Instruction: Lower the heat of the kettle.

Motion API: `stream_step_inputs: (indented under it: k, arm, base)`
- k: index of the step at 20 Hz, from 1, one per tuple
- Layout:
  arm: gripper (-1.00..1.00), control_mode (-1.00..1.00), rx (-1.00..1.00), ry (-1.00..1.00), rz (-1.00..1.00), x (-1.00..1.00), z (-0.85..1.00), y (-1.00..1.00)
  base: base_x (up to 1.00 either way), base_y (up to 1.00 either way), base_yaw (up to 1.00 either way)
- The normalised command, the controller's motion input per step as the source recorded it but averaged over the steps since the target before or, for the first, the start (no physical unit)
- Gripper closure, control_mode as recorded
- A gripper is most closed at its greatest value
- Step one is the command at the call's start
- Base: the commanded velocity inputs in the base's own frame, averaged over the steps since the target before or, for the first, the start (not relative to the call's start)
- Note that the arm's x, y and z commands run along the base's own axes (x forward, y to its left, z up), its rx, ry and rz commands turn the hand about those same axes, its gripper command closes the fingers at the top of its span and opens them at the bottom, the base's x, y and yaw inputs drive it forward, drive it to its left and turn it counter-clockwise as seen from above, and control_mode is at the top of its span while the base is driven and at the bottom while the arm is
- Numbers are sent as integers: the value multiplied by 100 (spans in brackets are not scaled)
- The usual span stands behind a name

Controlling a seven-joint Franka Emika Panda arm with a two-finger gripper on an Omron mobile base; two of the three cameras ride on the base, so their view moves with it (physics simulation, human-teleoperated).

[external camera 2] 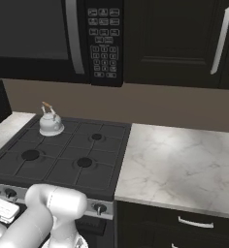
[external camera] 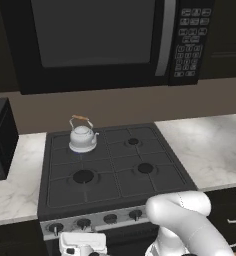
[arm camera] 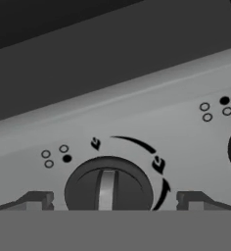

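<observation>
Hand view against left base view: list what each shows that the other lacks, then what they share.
Hand view alone: the flame marks and burner dots printed around the knob, with the fingertips spread wide on either side of it.
Left base view alone: the kettle on the rear left burner, the microwave and the marble counter.
Both: the stove's grey control panel.

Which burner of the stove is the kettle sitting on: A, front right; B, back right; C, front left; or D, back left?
D: in the left base view the kettle sits on the back left burner of the stove, nearest the wall, while the other burners are bare.
</observation>
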Motion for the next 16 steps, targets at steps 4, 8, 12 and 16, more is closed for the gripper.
stream_step_inputs:
  k: [4,8,12,16]
  arm:
    - [-100,-100,0,0,3,6,-5,7]
    - [-100,-100,0,0,3,6,0,1]
    - [-100,-100,0,0,2,8,0,0]
    - [-100,-100,0,-2,2,6,0,0]
  base:
    - [0,0,0]
    - [0,0,0]
    - [0,0,0]
    - [0,0,0]
